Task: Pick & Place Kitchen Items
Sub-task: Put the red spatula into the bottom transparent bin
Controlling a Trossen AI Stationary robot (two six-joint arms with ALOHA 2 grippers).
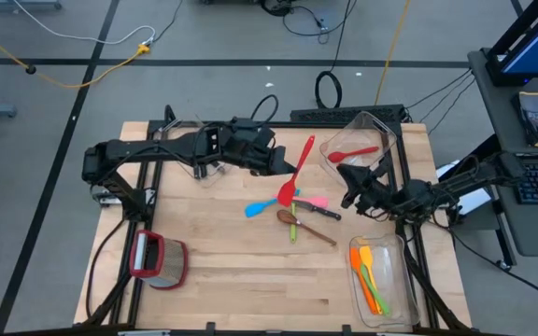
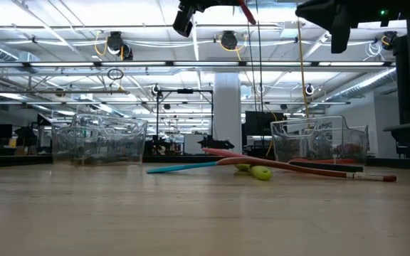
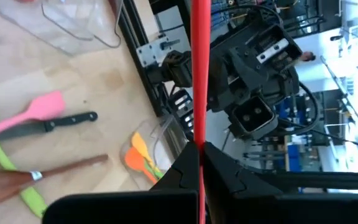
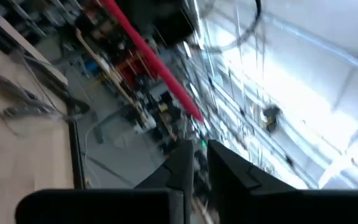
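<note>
Table [image 1: 222, 280], light wood, carrying: one red spatula [image 1: 297, 173], raised off the surface and clenched at its handle in the jaws of the left gripper [image 1: 276, 164], blade end hanging above the loose pile; the left wrist view shows the red handle pinched between both dark fingers [image 3: 182, 171]. Loose pile at table centre: blue spatula [image 1: 260, 208], pink spatula [image 1: 314, 201], black-handled knife [image 1: 320, 211], brown wooden spoon [image 1: 304, 227] and green utensil [image 1: 293, 229], lying close and partly crossing. Right gripper [image 1: 351, 199], lifted clear of the table just right of the pile, holding nothing; its jaws stand slightly parted (a narrow gap shows in the right wrist view). Clear bin [image 1: 367, 140] at the far right corner, holding one red spoon [image 1: 353, 152]. Second clear bin [image 1: 381, 280] at the near right, holding orange utensils [image 1: 367, 275] with yellow and green ones alongside. Red-rimmed opaque object [image 1: 160, 259] near the left front corner, apart from everything else
</note>
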